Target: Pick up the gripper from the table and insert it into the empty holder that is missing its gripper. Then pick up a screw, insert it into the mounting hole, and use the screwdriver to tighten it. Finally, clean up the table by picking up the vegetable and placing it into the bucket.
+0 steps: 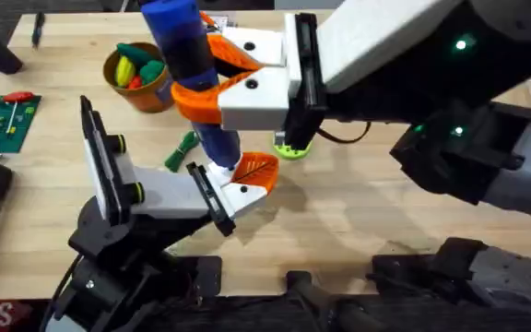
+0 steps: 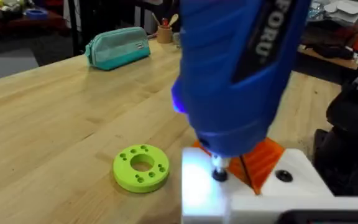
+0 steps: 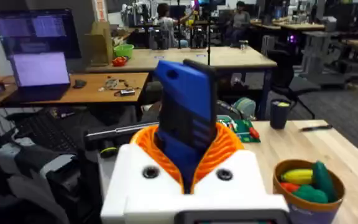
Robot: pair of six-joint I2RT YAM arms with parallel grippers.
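Observation:
My right gripper is shut on the blue screwdriver, which stands upright between its white and orange fingers. The driver's lower end comes down on the small white gripper with its orange pad, seated at the end of the black-and-white holder. In the left wrist view the screwdriver looms close, its metal bit pressed onto the white gripper, lit by the driver's lamp. The slim dark green vegetable lies on the table beside the holder. The orange-brown bucket stands at the back left.
A flat green disc with a hole lies just right of the screwdriver's tip, also the green disc. The bucket holds yellow, red and green toy produce. A green circuit board sits at the left edge. A teal pouch lies far off.

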